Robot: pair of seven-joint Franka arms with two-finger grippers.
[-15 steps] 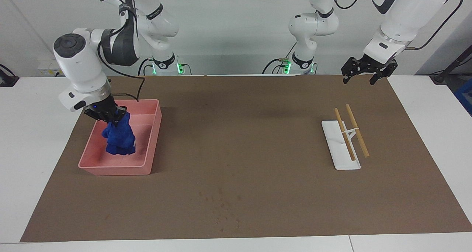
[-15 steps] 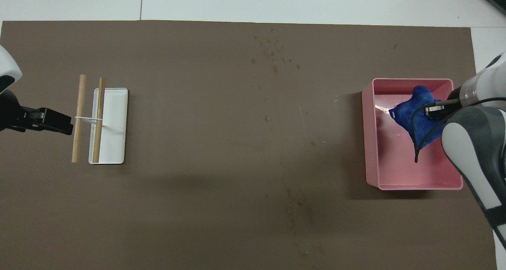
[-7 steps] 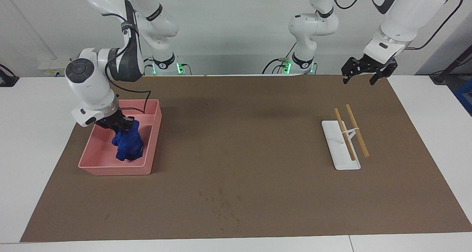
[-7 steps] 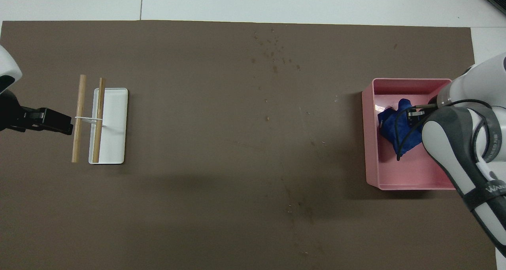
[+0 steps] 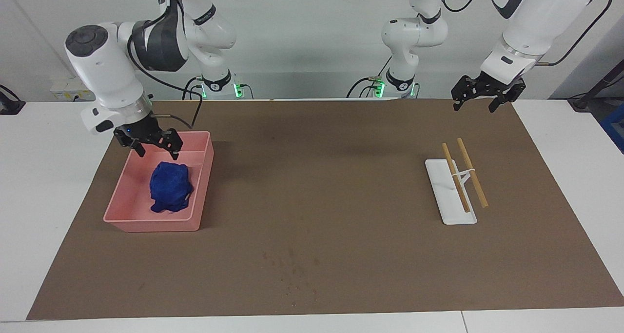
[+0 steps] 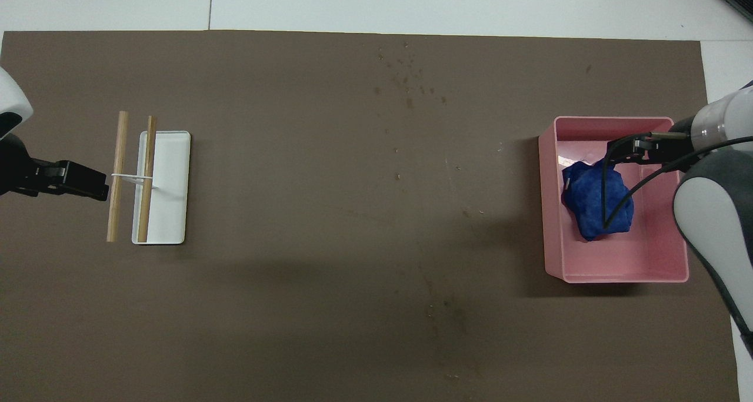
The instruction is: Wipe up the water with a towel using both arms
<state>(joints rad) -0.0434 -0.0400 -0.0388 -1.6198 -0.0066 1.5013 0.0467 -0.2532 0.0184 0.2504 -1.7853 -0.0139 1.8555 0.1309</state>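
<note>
The blue towel (image 5: 169,192) (image 6: 597,199) lies bunched up in the pink tray (image 5: 151,224) (image 6: 617,275) at the right arm's end of the mat. My right gripper (image 5: 157,152) (image 6: 640,149) hangs open just above the towel, clear of it and holding nothing. The water (image 5: 292,269) (image 6: 406,81) shows as small dark specks on the brown mat, in the middle of its length and near the edge farthest from the robots. My left gripper (image 5: 474,107) (image 6: 97,185) waits open in the air over the mat at the left arm's end.
A white holder (image 5: 451,211) (image 6: 170,155) with two wooden sticks (image 5: 472,172) (image 6: 117,175) tied across it lies at the left arm's end of the mat. The brown mat (image 5: 341,177) covers most of the white table.
My right gripper lowered the towel into the pink tray, opened, let it go and rose above it. The left arm has not moved.
</note>
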